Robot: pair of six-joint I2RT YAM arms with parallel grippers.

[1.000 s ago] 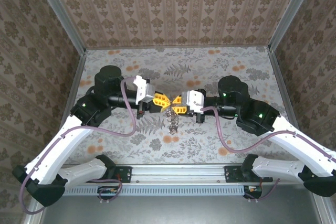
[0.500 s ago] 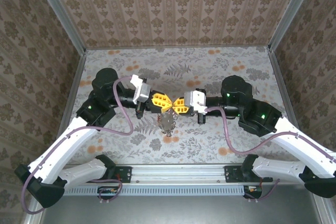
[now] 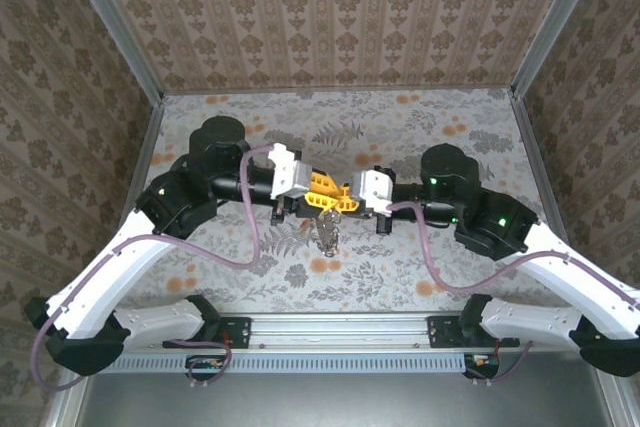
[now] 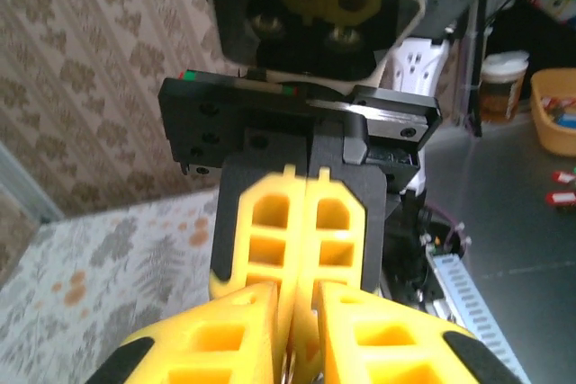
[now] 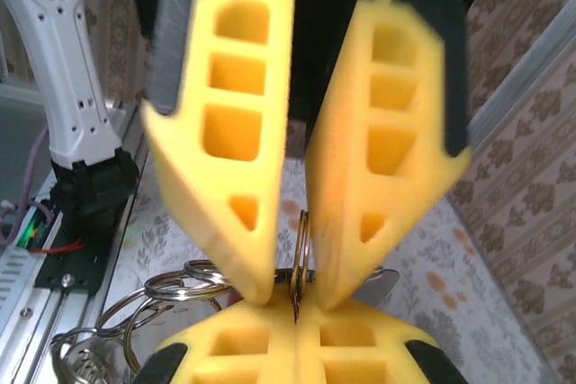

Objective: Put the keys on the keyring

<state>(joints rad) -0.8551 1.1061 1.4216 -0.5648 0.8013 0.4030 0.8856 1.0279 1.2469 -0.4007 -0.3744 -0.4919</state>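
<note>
Right wrist: left gripper (image 5: 292,290) has just eased narrowly apart around the keyring (image 5: 302,238); right gripper (image 5: 297,314) now clamps it (handover, likely).

Table (image 3: 400,272), pale floral cover, grey fern prints, orange blotches; aluminium rail (image 3: 340,328) fixed along near edge

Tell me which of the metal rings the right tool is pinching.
The thin ring seen edge-on at centre, rising out of the shut right tool; the other rings sit to the lower left, outside its fingers.
</note>
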